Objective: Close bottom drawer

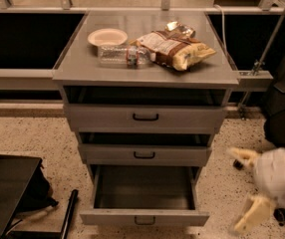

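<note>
The bottom drawer [143,217] of the grey metal cabinet [68,73] is pulled well out, and its empty inside shows. Its shallow grey front carries a small black handle [145,220]. The middle drawer [143,155] and top drawer [145,117] stand slightly out. My gripper [247,185] is low at the right, beside the cabinet and about level with the open drawer, not touching it. Its two cream fingers [243,156] are spread apart and hold nothing.
On the cabinet top lie a pale plate [107,36], a clear bottle [122,55] and chip bags [175,46]. A black case [5,193] and a black rod [68,213] lie on the floor at the left. Dark chair parts [282,118] stand at the right.
</note>
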`<state>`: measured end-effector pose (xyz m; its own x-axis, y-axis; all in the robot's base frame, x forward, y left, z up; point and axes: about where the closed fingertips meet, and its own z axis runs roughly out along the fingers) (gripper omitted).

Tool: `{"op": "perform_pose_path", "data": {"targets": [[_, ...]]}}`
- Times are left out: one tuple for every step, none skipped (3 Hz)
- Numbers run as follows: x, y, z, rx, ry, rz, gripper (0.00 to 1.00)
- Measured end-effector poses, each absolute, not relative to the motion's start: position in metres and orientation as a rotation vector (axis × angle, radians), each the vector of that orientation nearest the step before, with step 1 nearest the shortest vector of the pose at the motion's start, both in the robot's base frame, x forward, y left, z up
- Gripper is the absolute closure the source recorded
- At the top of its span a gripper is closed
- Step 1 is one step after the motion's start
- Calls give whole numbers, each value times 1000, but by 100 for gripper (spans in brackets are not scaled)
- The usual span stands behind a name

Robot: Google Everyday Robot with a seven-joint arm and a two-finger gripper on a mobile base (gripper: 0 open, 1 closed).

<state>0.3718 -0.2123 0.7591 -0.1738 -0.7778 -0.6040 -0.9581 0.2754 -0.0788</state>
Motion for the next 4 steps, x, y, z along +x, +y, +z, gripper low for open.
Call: {"op": "perform_pose_path", "data": {"targets": [[337, -201, 644, -1559, 1943, 603, 0], [314, -186, 535, -1679, 1872, 649, 0], [303, -170, 447, -1777, 1863, 644, 0], [308, -155, 385, -1838, 1892, 612, 0]]}}
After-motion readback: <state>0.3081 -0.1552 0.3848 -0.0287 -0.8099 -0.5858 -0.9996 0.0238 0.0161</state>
